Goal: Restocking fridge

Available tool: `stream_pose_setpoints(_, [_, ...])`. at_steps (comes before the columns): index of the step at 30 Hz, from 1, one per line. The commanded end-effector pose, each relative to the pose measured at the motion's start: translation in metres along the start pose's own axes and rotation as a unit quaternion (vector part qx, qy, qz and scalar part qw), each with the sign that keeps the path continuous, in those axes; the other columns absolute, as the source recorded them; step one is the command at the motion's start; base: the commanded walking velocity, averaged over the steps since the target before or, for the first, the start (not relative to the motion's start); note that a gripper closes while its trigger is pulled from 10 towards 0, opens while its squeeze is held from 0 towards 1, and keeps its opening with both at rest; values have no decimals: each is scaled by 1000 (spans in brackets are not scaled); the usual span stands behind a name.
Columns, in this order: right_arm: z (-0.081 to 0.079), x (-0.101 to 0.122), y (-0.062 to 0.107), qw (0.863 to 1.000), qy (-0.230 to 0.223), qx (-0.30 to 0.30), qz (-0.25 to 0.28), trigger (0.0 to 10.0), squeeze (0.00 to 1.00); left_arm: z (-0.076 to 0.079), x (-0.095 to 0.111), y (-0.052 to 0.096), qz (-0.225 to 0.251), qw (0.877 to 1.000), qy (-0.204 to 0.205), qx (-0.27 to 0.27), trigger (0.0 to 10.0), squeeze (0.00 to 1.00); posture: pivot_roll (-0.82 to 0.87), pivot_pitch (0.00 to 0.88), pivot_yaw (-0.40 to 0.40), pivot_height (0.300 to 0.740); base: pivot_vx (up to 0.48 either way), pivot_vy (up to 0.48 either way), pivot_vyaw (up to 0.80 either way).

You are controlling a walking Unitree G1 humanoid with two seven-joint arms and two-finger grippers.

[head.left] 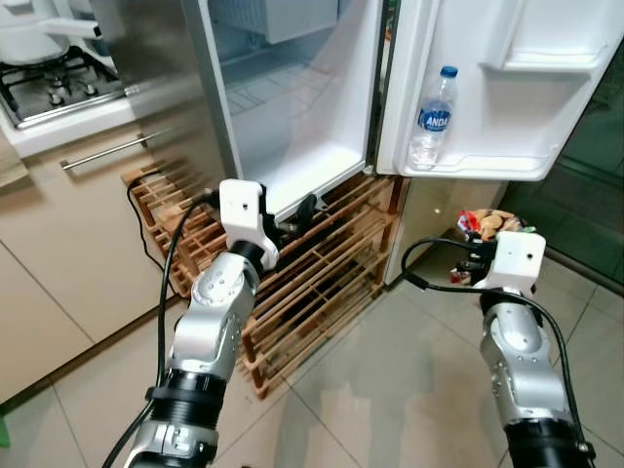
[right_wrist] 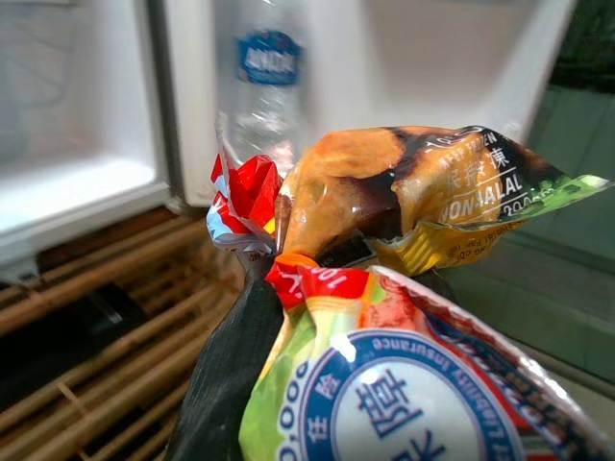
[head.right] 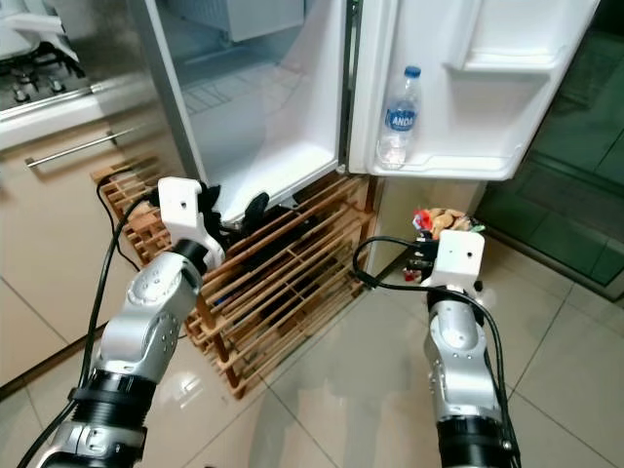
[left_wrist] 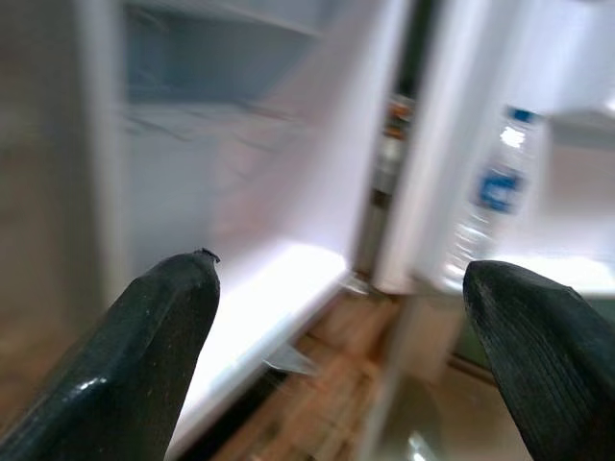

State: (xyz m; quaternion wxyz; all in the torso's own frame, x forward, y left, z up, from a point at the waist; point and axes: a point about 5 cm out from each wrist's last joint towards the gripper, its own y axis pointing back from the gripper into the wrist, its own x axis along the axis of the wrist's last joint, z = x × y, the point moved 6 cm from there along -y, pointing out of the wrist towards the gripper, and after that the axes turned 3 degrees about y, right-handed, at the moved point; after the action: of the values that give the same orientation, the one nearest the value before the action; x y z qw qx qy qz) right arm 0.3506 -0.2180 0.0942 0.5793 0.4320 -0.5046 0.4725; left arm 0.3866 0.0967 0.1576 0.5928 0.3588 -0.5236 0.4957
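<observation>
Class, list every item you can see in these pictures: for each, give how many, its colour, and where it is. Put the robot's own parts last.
Fridge: one, white inside, open, ahead.
Door shelf: one, white, on the open door.
Water bottle: one, clear with blue cap, upright on the door shelf.
Wooden rack: one, light brown, on the floor under the fridge.
Stove: one, black grates, on the counter at far left.
Drawer handle: one, silver, on the beige cabinet.
Snack packets: at least two, orange, red and green, in the right gripper.
Left gripper: one, black, open, facing the fridge.
Right gripper: one, black, shut on the packets.
</observation>
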Motion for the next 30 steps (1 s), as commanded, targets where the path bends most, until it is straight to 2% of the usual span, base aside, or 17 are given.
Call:
stream_pose_setpoints(1, [-8, 11, -1, 1000, -1, 12, 16, 10000, 0, -10, -3, 0, -8, 1000, -6, 25, 10000, 0, -86, 0, 12, 740, 0, 0, 0])
stream_pose_setpoints(8, [-10, 15, -4, 1000, 6, 19, 19, 10000, 0, -3, 5, -2, 9, 1000, -20, 16, 10000, 0, -91, 0, 11, 740, 0, -362, 686])
stream_pose_setpoints(12, [-13, 17, -5, 999, 6, 24, 21, 10000, 0, -9, 6, -3, 12, 999, -14, 32, 10000, 0, -91, 0, 14, 740, 0, -417, 798])
stream_pose_setpoints(19, [-15, 19, -6, 999, 9, 29, 24, 10000, 0, -11, 8, -4, 12, 999, -16, 39, 10000, 0, -92, 0, 17, 740, 0, -417, 791])
stream_pose_setpoints(24, [-18, 17, -3, 999, 8, 38, 25, 10000, 0, -23, 6, -3, 4, 997, -18, 69, 10000, 0, -90, 0, 17, 740, 144, -414, 775])
stream_pose_setpoints(26, [-20, 15, -1, 999, 6, 43, 22, 10000, 0, -28, 4, -3, -1, 996, -31, 82, 10000, 0, -88, 0, 16, 740, 287, -381, 747])
stream_pose_setpoints(30, [-22, 14, 0, 999, 5, 47, 21, 10000, 0, -30, 3, -3, -3, 995, -35, 88, 10000, 0, -87, 0, 17, 740, 295, -375, 738])
